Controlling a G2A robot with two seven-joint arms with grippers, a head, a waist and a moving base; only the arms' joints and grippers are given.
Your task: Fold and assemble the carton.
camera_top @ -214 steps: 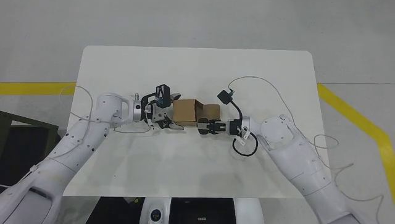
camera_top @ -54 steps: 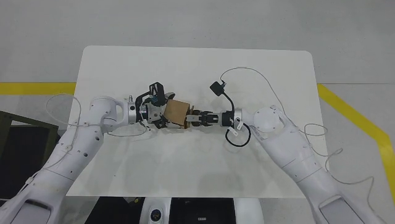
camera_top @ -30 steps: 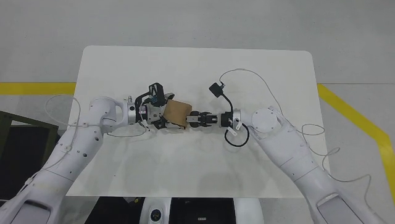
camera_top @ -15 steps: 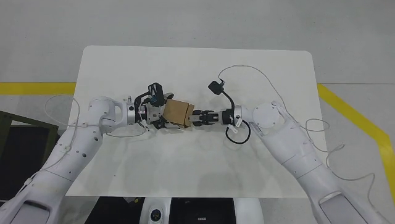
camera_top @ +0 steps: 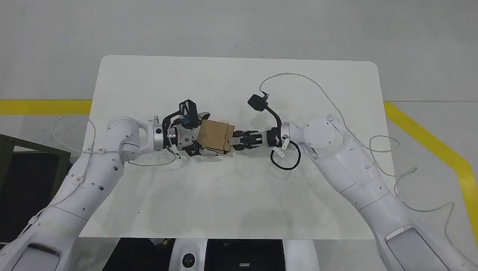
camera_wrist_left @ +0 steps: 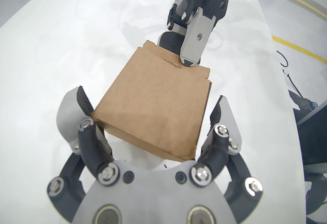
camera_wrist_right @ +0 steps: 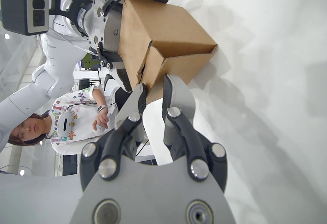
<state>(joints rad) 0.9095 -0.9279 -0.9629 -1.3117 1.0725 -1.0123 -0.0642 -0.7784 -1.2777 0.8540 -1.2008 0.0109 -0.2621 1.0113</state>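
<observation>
you have the carton [camera_top: 216, 136] at the middle of the table [camera_top: 314, 84], a brown box. your left gripper [camera_wrist_left: 150, 112] is wide open around its sides at one end. your right gripper [camera_wrist_right: 154, 90] pinches a flap edge at the other, open end, fingers nearly together.

table [camera_top: 314, 196]: white, round-cornered, seen at centre | floor [camera_top: 224, 10]: grey | yellow stripe [camera_top: 37, 107]: laid at 9 o'clock, another at 3 o'clock
</observation>
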